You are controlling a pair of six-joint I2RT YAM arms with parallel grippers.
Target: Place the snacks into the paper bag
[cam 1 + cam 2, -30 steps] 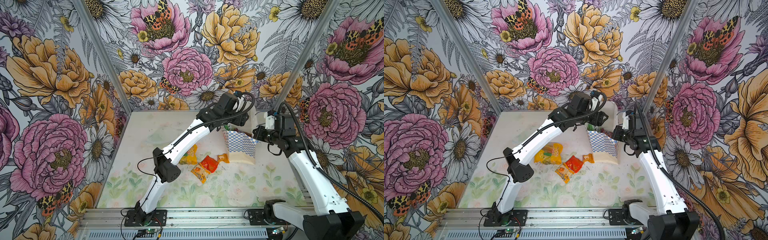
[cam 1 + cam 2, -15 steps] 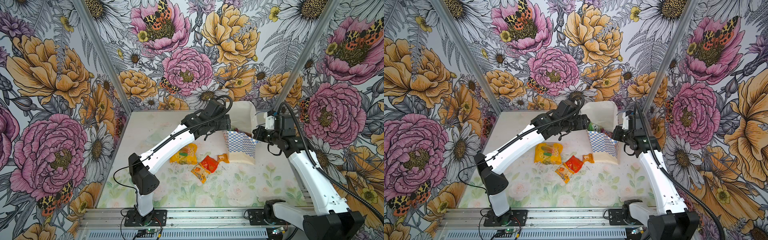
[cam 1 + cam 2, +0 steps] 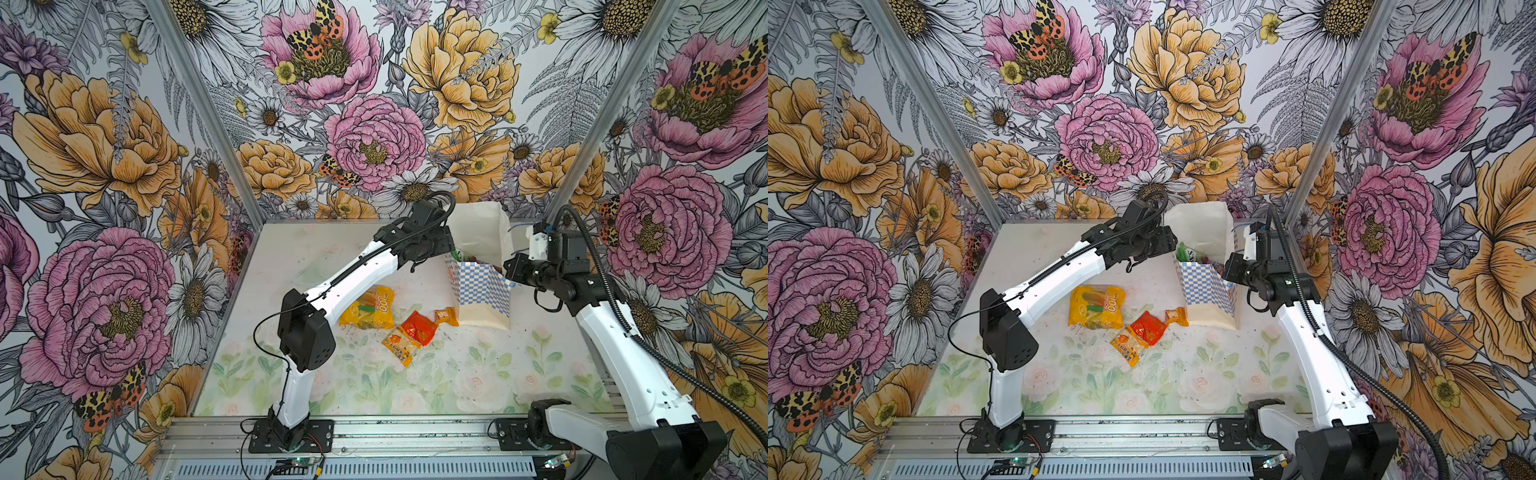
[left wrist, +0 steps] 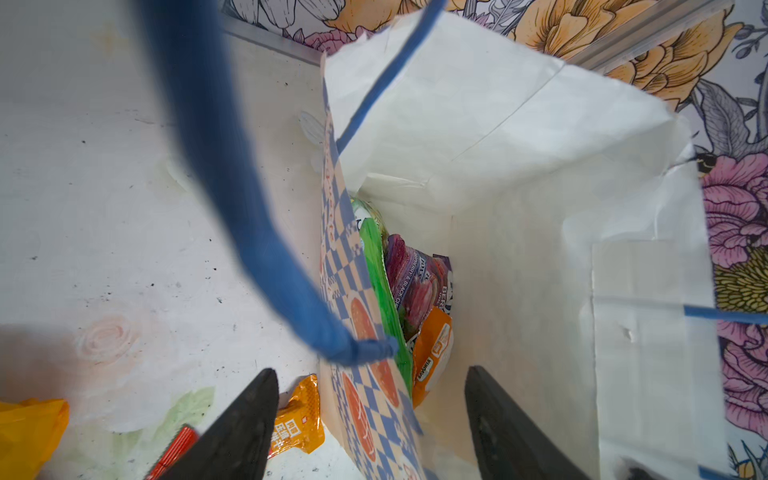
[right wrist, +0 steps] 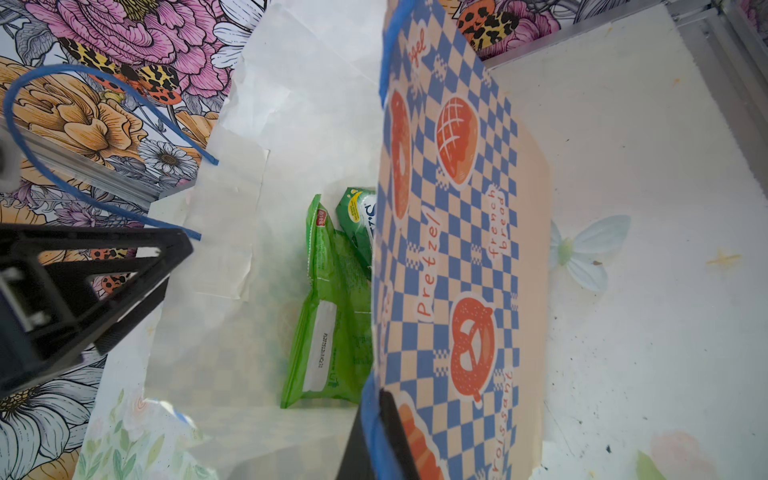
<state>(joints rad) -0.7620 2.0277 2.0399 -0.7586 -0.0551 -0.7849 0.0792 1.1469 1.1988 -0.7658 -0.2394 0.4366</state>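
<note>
Loose snacks (image 3: 1148, 328) on the table (image 3: 457, 395), nearest first: orange-yellow packet (image 3: 401, 347), red packet (image 3: 419, 328), small orange packet (image 3: 446, 316), big yellow packet (image 3: 368, 309). Light glossy film, probably slippery and squashy; pinch a sealed edge. Behind them paper bag (image 3: 482, 291) upright, thin, likely tippy; green packet (image 5: 332, 324) and purple packet (image 4: 411, 282) inside. Right gripper (image 5: 380, 419) clamped on its front rim, which should steady it. Left gripper (image 4: 370, 374) over the mouth, fingers wide, empty.

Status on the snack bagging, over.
Left claw open over paper bag. Right claw shut on its rim. Four snacks on table. Blue handle by left claw.
</note>
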